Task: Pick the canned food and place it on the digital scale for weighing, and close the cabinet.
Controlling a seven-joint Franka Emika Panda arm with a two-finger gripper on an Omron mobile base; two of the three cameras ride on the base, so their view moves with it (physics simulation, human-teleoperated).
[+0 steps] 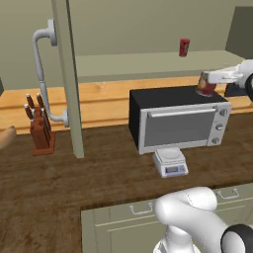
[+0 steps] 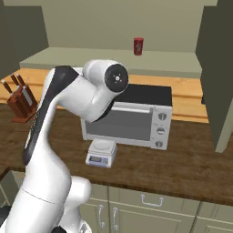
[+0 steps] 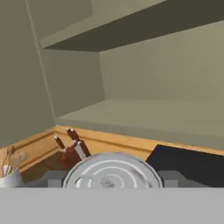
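Can (image 1: 206, 84): you see it clamped in the gripper (image 1: 207, 83), jaws partway closed on its sides, above the right rear of the toaster oven (image 1: 180, 121); whether it touches the oven top you probably cannot tell. Its silvery lid (image 3: 113, 171) sits between the fingertips in your hand view.

Scale (image 1: 170, 162): on the counter (image 1: 99, 173), just before the oven.

Cabinet (image 1: 66, 74): door open.

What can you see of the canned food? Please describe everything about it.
The canned food is a short, squat can with a dark red-brown label and a silvery, ringed metal top. It stands upright in the air, just above the right rear of the black toaster oven top. The claw holds it from the side. The digital scale sits lower, in front of the oven.
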